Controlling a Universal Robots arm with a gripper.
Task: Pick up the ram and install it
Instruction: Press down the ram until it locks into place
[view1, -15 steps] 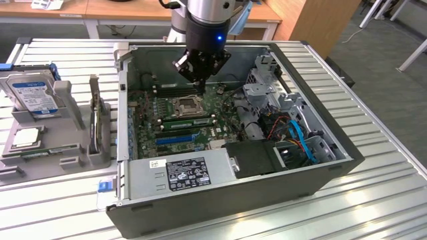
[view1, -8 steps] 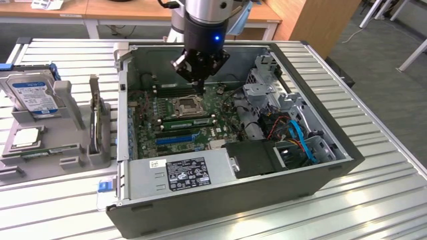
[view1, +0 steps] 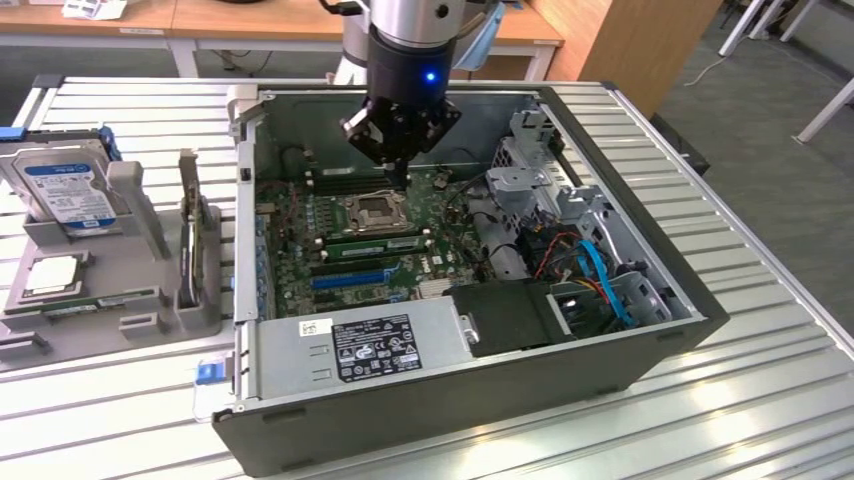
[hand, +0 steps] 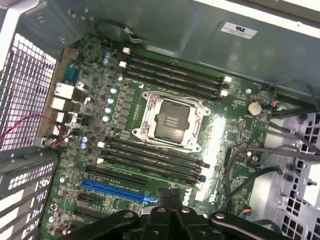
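Note:
My gripper (view1: 398, 158) hangs shut and empty over the open computer case (view1: 667, 330), above the rear memory slots (view1: 358, 180). In the wrist view its black fingertips (hand: 170, 199) press together above the motherboard (hand: 235, 120), close to the blue expansion slot (hand: 117, 191). The empty processor socket (hand: 169, 120) sits between two banks of dark memory slots (hand: 175, 75). The ram (view1: 83, 302), a narrow green stick, seems to lie in the grey fixture (view1: 147, 325) at the exterior view's left, well away from the gripper.
On the fixture also stand a blue-labelled hard drive (view1: 64, 185), a square silver processor chip (view1: 51, 275) and a board on edge (view1: 191, 235). Inside the case are a power supply (view1: 367, 345), drive cage (view1: 534, 185) and blue cables (view1: 601, 275). Case walls ring the motherboard.

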